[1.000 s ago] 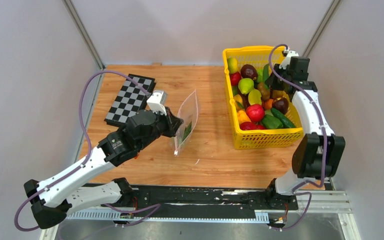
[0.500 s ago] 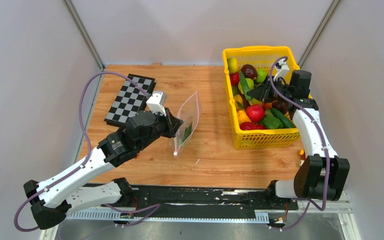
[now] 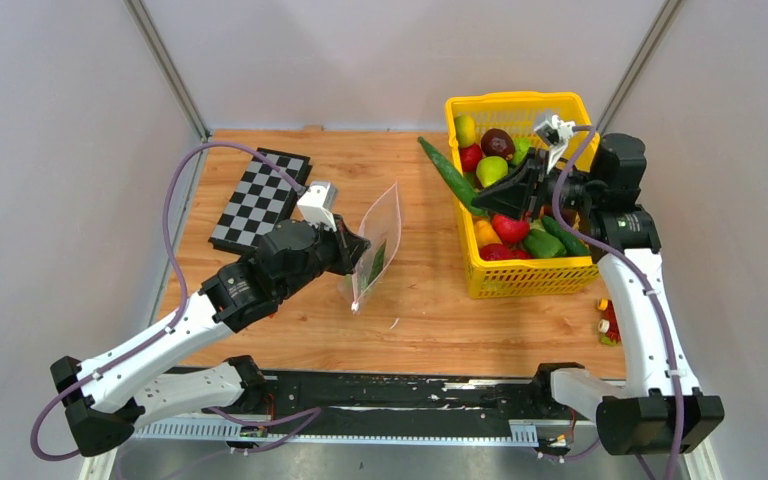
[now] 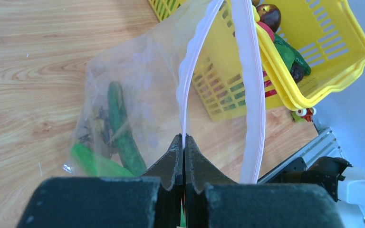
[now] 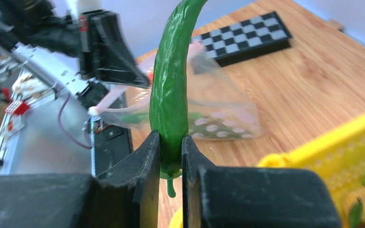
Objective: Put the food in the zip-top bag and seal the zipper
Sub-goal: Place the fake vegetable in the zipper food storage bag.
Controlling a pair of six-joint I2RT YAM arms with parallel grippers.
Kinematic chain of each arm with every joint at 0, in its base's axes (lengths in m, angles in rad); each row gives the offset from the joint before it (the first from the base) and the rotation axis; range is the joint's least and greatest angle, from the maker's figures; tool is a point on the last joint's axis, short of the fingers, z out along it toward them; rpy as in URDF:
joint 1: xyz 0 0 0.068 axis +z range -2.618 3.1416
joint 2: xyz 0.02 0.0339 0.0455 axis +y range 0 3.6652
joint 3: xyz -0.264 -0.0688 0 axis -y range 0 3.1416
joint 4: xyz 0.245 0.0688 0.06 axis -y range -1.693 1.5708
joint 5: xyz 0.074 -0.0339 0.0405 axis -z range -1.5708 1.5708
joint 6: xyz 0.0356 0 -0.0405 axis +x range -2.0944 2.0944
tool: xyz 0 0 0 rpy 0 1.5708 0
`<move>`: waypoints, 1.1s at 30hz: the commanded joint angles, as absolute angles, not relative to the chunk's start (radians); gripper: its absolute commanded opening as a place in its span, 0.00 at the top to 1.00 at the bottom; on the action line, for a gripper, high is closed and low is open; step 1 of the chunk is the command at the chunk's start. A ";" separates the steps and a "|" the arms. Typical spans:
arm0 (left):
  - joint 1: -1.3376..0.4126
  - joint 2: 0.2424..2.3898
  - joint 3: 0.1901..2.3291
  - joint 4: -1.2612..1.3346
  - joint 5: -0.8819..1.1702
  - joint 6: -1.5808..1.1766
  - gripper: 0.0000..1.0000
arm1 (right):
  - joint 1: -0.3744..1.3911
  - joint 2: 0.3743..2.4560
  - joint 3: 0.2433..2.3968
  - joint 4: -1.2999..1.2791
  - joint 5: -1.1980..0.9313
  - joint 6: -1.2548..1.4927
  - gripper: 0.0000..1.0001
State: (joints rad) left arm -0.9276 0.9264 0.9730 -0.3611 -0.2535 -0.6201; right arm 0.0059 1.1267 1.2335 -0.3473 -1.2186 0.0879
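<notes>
The clear, crinkly zip-top bag (image 3: 380, 235) stands on edge near the middle of the pale wooden table (image 3: 430, 320), mouth raised and gaping. The left gripper (image 4: 184, 142) is pinched tight on 1 lip of the thin pinkish-white zipper (image 4: 184, 85). The other lip bows away toward the basket, leaving a lens-shaped opening. In the bottom of the bag lie 2 items, a glossy dark green piece (image 4: 121, 128) and a bright green piece (image 4: 92, 164).

The right gripper (image 5: 171, 152) is clamped on the stem end of a long, smooth, slightly curved green chili pepper (image 5: 171, 85). The pepper juts past the left wall of the yellow mesh basket (image 3: 525, 275) into the air over the table, apart from the bag.

The basket sits at the far right, heaped with shiny red, green, yellow and dark purple toy fruits (image 3: 510, 225). Bare wood lies between bag and basket. A black-and-white chessboard (image 3: 260, 200) lies flat at the far left. Small red bits (image 3: 608, 322) rest by the right edge. Plain grey walls close in 3 sides.
</notes>
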 commanded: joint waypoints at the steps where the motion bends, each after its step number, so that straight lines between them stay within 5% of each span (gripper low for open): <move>1: -0.925 0.923 0.991 -0.322 -0.250 -0.623 1.00 | 0.110 1.075 1.344 -0.547 -1.288 -0.118 1.00; 10: -0.925 0.915 0.984 -0.322 -0.300 -0.651 1.00 | 0.362 1.095 1.527 -0.938 -0.934 -0.315 1.00; 20: -0.924 0.911 0.980 -0.318 -0.419 -0.694 1.00 | 0.665 1.211 1.638 -1.177 -0.466 -0.240 1.00; 33: -0.926 0.983 1.031 -0.320 -0.272 -0.633 1.00 | 0.713 1.351 1.729 -1.162 -0.318 -0.125 1.00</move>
